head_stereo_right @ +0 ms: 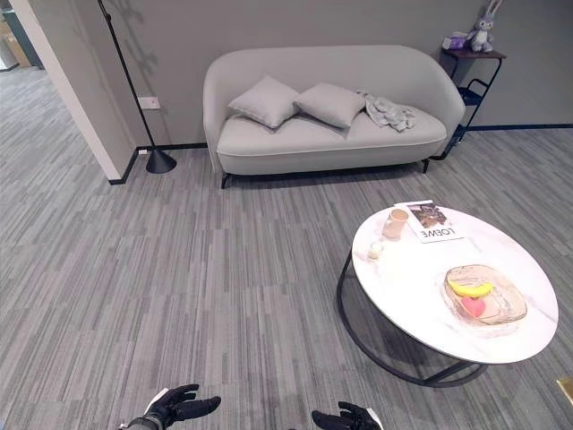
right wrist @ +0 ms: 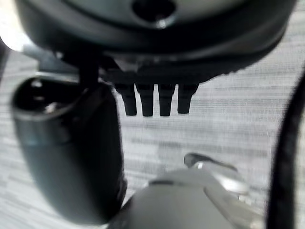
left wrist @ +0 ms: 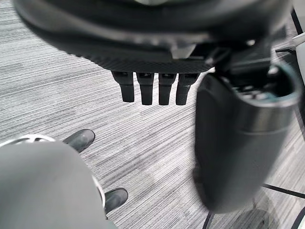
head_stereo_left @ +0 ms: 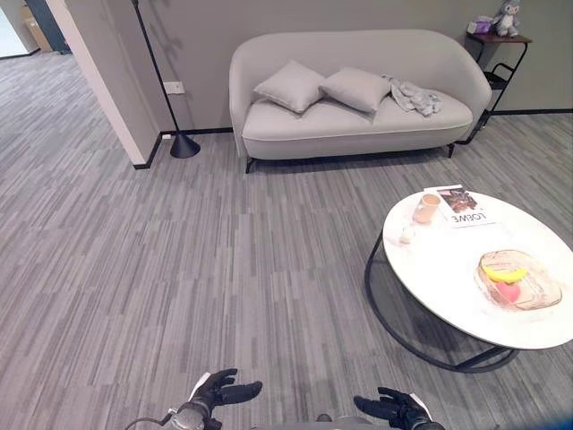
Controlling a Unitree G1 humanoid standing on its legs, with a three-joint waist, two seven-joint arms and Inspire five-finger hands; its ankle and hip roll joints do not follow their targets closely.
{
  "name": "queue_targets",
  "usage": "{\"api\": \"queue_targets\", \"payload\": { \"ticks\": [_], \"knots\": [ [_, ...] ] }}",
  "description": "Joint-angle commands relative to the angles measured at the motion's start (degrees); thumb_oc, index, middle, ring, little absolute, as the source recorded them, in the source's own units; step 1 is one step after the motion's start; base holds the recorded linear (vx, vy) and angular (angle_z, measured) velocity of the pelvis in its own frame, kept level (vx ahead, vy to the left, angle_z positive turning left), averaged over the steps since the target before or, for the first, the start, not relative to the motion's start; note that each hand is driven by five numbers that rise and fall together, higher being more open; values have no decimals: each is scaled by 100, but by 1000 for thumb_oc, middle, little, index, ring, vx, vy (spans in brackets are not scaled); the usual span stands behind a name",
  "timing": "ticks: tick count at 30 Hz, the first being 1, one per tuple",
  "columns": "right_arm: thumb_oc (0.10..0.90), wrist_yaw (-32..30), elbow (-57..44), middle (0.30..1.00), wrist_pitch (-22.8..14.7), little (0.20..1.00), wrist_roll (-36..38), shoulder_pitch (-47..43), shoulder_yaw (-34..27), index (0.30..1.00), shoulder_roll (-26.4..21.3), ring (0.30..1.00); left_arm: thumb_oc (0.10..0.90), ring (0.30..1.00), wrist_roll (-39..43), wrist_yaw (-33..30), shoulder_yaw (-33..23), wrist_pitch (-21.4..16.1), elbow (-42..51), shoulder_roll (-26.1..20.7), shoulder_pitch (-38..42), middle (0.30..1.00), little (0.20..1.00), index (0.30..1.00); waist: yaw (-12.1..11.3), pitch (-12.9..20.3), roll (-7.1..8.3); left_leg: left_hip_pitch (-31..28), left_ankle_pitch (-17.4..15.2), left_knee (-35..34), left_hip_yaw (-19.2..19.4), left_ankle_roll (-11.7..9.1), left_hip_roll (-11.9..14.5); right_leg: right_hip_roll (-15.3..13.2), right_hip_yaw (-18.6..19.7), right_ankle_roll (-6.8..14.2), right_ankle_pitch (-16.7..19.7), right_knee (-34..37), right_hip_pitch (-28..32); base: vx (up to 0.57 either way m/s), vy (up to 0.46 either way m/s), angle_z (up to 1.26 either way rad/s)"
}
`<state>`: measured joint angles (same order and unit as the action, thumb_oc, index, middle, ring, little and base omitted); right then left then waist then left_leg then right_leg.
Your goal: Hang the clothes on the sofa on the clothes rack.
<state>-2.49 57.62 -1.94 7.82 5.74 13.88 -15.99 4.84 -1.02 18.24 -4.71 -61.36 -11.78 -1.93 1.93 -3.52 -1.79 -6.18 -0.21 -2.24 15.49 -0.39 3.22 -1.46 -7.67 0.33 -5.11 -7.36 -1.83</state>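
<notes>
Left eye view: crumpled clothes (head_stereo_left: 414, 96) lie on the far sofa (head_stereo_left: 349, 125); left hand (head_stereo_left: 218, 391) and right hand (head_stereo_left: 390, 409) empty, fingers relaxed; approach comes next

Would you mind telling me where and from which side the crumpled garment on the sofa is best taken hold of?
Probably pinch the raised bunch of the grey garment from the front, above the seat edge. It lies loosely crumpled on the sofa against the backrest, right of the cushions, so the front is open.

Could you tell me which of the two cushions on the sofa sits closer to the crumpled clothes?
The right-hand cushion: it lies next to the clothes toward the sofa's right end, while the other cushion sits further left.
</notes>
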Motion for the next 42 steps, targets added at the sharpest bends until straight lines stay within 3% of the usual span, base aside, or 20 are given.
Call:
{"api": "queue_targets", "payload": {
  "ticks": [1,9,19,22,24,26,27,29,31,32,34,35,37,39,40,41,42],
  "knots": [
    [800,23,-34,900,-290,900,97,-357,196,900,-102,900,800,900,-18,-46,-51,-279,-52,-136,365,900,900,900,38,-70,286,-250,-313,-276,-108,-275,-58,-286,-171,508,404,1236,912,14,-4,9],
    [800,20,-173,900,-280,900,109,-312,171,900,-166,900,800,900,-68,-163,-146,-258,-94,-218,407,900,900,900,10,-88,332,-263,-316,-276,-205,-282,-59,-270,-224,475,366,1236,975,26,-30,10],
    [800,-10,-536,900,-245,900,-38,-272,223,900,-297,900,800,900,591,-237,-229,-268,331,-167,505,900,900,900,-29,-332,371,-98,-299,-6,-243,-320,12,-199,-257,385,265,1236,917,53,-57,3],
    [800,-90,-951,900,-283,900,-2,-338,224,900,-387,900,800,900,1022,-257,-259,-303,673,-149,529,900,900,900,-62,-549,428,385,-386,954,-371,-350,69,-142,-130,241,184,1215,862,106,-104,-1],
    [800,-90,-952,900,-282,900,-2,-337,224,900,-388,900,800,900,1023,-256,-259,-302,675,-149,528,900,900,900,-60,-545,424,404,-399,981,-374,-352,76,-137,-132,239,184,1213,855,19,-72,-18],
    [800,-159,-1436,900,-259,900,149,-178,61,900,-554,900,800,900,1446,-325,-263,-274,963,-132,530,900,900,900,-226,-976,603,1965,444,3386,-884,-490,142,-73,-88,-42,57,1149,917,5,-259,-8],
    [800,-159,-1436,900,-258,900,149,-178,60,900,-554,900,800,900,1446,-326,-262,-274,964,-132,531,900,900,900,-211,-962,592,2005,432,3420,-906,-493,151,-60,-104,-45,56,1147,901,155,-201,-4],
    [800,-167,-1443,900,-229,900,140,-13,1,900,-536,900,800,900,1656,-260,-341,-281,1136,-84,491,900,900,900,-305,-906,643,2377,197,2666,-545,-419,326,-60,-234,36,-156,1236,1145,283,-47,-5],
    [800,-167,-1444,900,-228,900,140,-13,1,900,-535,900,800,900,1656,-260,-341,-281,1136,-85,491,900,900,900,-303,-895,653,2373,220,2632,-538,-416,313,-71,-235,38,-153,1236,1132,281,56,21],
    [800,-148,-1319,900,-234,900,112,-52,31,900,-525,900,800,900,1553,-285,-381,-244,1036,-48,396,900,900,900,-422,-804,567,2322,699,549,-406,-528,499,-52,-311,175,-410,1236,1420,569,121,15],
    [800,-192,-1076,900,-251,900,138,-198,58,900,-513,900,800,900,1518,-342,-442,-234,869,-36,402,900,900,900,-458,-768,614,2520,761,-276,-352,-621,552,-98,-360,239,-602,1236,1703,622,79,-7],
    [800,-194,-1029,900,-255,900,145,-234,46,900,-483,900,800,900,1563,-365,-526,-238,777,-39,395,900,900,900,-417,-713,608,2550,683,-276,-115,-625,607,-104,-356,282,-617,1236,1810,551,83,-10],
    [800,-135,-1003,900,-239,900,147,-246,80,900,-455,900,800,900,1704,-323,-676,-257,687,-26,339,900,900,900,-497,-606,544,2429,755,-276,-22,-563,607,-80,-211,329,-573,1236,1864,378,97,-7],
    [800,-58,-897,900,-249,900,154,-270,97,900,-366,900,800,900,1795,-313,-791,-285,577,-3,257,900,900,900,-555,-429,541,2243,1141,-276,-129,-561,445,-216,-29,420,-502,1163,2022,567,157,-45],
    [800,-14,-841,900,-260,900,138,-255,92,900,-344,900,800,900,1768,-290,-837,-285,485,-19,200,900,900,900,-607,-302,622,2100,1166,-276,-173,-465,255,-416,43,528,-375,971,2060,903,275,-94],
    [800,87,-745,900,-275,900,107,-218,109,900,-280,900,800,900,1835,-232,-954,-293,394,-35,95,900,900,900,-681,-198,762,1767,1010,-276,-144,-259,-85,-753,123,721,372,107,1869,673,208,-90],
    [800,87,-745,900,-275,900,107,-219,109,900,-281,900,800,900,1835,-232,-954,-293,394,-35,95,900,900,900,-691,-190,756,1775,1012,-276,-136,-260,-74,-746,135,719,378,107,1855,589,187,-100]
  ]
}}
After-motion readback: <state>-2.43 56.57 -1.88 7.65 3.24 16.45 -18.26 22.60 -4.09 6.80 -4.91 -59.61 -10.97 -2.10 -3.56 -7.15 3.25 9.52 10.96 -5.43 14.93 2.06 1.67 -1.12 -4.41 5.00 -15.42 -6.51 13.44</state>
